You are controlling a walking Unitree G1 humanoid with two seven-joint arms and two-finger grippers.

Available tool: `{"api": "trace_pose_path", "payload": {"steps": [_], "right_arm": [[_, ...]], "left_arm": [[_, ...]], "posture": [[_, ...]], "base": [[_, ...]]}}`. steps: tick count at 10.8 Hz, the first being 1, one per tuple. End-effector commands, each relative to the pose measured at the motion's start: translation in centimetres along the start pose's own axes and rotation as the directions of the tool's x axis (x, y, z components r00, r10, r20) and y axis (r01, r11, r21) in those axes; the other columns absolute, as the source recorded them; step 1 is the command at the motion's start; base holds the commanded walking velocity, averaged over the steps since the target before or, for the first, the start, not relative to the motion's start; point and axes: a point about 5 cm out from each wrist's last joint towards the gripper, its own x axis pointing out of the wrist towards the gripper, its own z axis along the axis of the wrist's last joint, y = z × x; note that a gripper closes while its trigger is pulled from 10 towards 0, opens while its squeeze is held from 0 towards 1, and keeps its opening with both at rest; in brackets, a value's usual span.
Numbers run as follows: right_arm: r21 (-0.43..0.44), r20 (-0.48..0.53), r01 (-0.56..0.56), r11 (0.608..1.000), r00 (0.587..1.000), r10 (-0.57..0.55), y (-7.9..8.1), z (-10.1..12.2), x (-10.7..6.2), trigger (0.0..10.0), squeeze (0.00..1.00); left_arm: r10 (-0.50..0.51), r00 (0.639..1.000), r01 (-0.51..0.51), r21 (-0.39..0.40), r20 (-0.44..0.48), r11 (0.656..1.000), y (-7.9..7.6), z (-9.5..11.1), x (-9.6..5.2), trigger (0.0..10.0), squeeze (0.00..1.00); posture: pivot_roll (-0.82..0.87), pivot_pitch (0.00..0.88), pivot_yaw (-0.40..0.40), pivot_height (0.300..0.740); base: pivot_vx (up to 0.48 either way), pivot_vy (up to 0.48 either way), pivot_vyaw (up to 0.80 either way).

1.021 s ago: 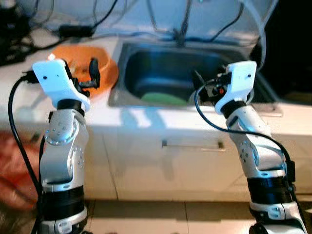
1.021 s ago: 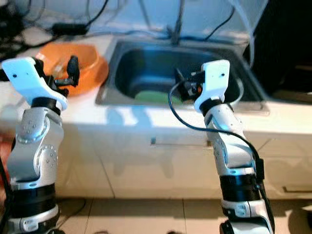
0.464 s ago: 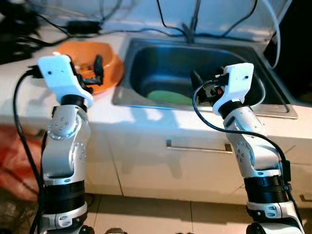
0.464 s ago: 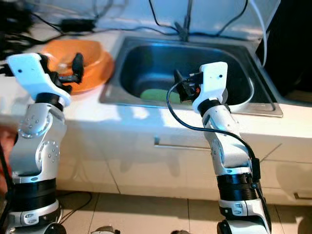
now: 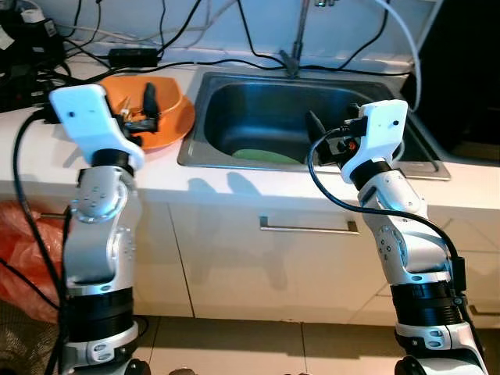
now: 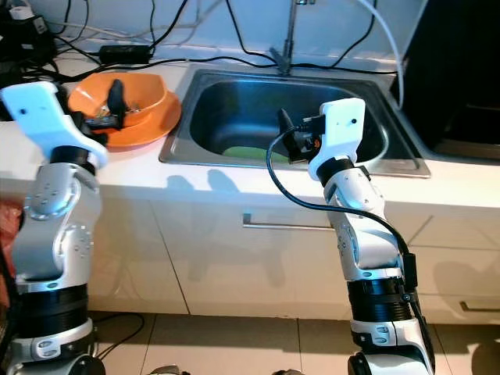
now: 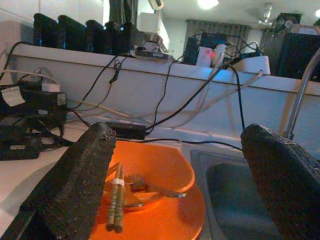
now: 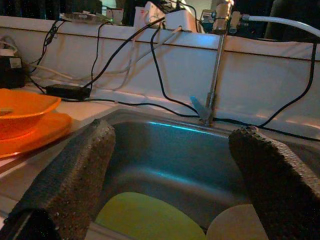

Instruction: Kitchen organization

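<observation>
Overhead, the left eye view shows a white tabletop [image 5: 234,183] carrying a steel sink [image 5: 234,94], with an orange bowl [image 5: 173,119] just beside the sink's left rim. The left gripper [image 5: 145,109] is held in front of that bowl; the right gripper [image 5: 316,129] is raised over the sink's right half, above a green plate [image 5: 262,156] lying on the basin floor. A drawer handle [image 5: 308,229] runs across the cabinet front below. The right eye view repeats this layout, with a tap [image 6: 287,35] rising behind the sink and black cables [image 6: 195,35] trailing along the back wall. The left wrist view shows the left jaws spread wide apart, empty, framing the orange bowl, which holds chopsticks [image 7: 115,202] and cutlery [image 7: 150,186]. The right wrist view shows the right jaws likewise wide open, holding nothing, framing the green plate and a pale plate [image 8: 235,225] touching it.
</observation>
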Motion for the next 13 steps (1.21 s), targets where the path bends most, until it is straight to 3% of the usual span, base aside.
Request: {"api": "trace_pose_path", "payload": {"steps": [1,4,8,13], "right_arm": [[-0.013,0.037,-0.002,1.000,0.999,0.003,0.0,0.8,0.3,10.0,0.00],[-0.034,0.148,-0.014,0.999,0.989,0.019,0.2,2.8,0.1,10.0,0.00],[-0.045,0.142,-0.016,0.999,0.990,0.022,0.0,2.6,0.0,10.0,0.00],[-0.046,0.120,-0.018,0.999,0.993,0.023,0.1,2.2,-0.2,10.0,0.00]], "left_arm": [[-0.004,1.000,0.004,0.000,0.028,1.000,0.0,0.8,0.2,10.0,0.00],[0.017,0.997,-0.017,-0.001,0.081,1.000,0.2,2.0,0.3,10.0,0.00],[0.008,1.000,-0.008,-0.011,0.027,1.000,0.0,1.0,-0.1,10.0,0.00],[-0.027,0.999,0.027,-0.020,-0.018,0.999,-0.8,0.2,-0.4,10.0,0.00]], "posture": [[0.16,0.040,-0.022,0.740],[0.14,0.040,-0.026,0.740],[0.14,0.040,-0.031,0.740],[0.14,0.056,-0.037,0.740]], "base": [[0.420,0.000,0.00],[0.419,0.099,0.00],[0.315,0.362,0.00],[0.000,0.000,0.00]]}}
